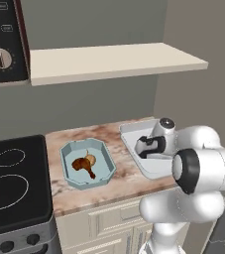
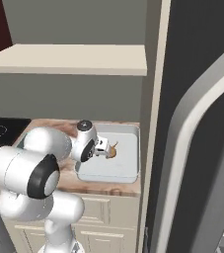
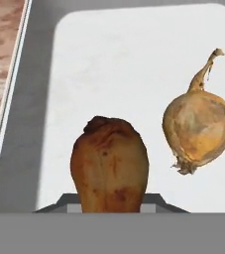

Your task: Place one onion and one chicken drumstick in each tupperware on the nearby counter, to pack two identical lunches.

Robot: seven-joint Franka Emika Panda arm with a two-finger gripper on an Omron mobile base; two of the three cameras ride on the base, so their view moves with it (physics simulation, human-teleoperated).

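Brown drumstick in gripper over unlabelled grey-white tupperware, beside onion.

The left base view looks forward and down from behind the arm on its left, over the stovetop, the tabletop and the light-blue tub. The right base view looks from behind on the right, past a tall dark panel, and shares with it the tabletop, the pale tub and the wall shelf. The hand view sits very near, facing down into the pale tub at a drumstick and an onion.
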